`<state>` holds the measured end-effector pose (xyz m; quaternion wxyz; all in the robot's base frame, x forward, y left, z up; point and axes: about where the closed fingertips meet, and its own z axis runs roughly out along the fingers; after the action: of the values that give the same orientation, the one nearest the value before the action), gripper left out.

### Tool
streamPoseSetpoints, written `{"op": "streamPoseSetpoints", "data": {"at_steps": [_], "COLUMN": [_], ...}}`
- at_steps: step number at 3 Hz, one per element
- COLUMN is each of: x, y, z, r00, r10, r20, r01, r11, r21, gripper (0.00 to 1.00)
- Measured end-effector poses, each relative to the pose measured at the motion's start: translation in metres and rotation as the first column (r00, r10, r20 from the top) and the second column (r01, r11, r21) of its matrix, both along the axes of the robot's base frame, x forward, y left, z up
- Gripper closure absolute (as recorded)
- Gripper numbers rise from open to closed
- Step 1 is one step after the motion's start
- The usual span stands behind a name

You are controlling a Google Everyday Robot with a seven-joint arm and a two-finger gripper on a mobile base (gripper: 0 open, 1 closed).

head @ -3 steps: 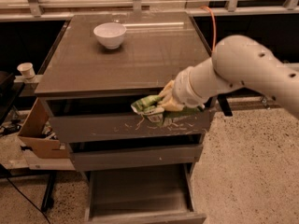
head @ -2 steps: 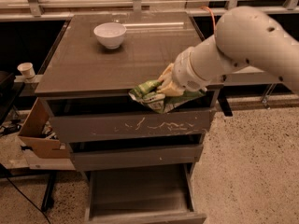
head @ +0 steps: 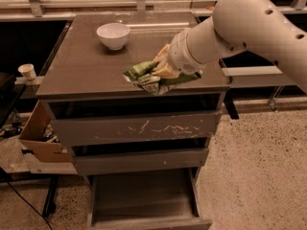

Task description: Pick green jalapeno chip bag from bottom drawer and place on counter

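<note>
Pinching the bag [head: 147, 78] between closed fingers, the gripper [head: 161, 68] hangs over the counter [head: 81, 66], near its front edge and right of centre. Whether the bag touches the counter, I cannot tell. Below the counter, the bottom drawer [head: 144, 202] stands pulled out.

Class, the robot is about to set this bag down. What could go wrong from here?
The gripper holds the bag over the front edge of the counter: released here, it may slide off towards the open bottom drawer. Reaching further in, the arm might knock the bowl.
</note>
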<state>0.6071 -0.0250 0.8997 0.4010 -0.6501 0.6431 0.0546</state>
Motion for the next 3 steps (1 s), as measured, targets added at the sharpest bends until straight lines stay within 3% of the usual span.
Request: {"op": "streamPoseSetpoints", "data": {"at_steps": [1,3], "x": [0.044,0.092], "y": [0.012,0.023], "z": [-0.012,-0.017], "r00": [0.9983,0.9956], "r10": [0.021,0.022], "r20": [0.055,0.091], "r01": [-0.022,-0.027], "r11": [1.0,0.998], "r21": [0.022,0.051], "gripper": [1.0,0.96]}}
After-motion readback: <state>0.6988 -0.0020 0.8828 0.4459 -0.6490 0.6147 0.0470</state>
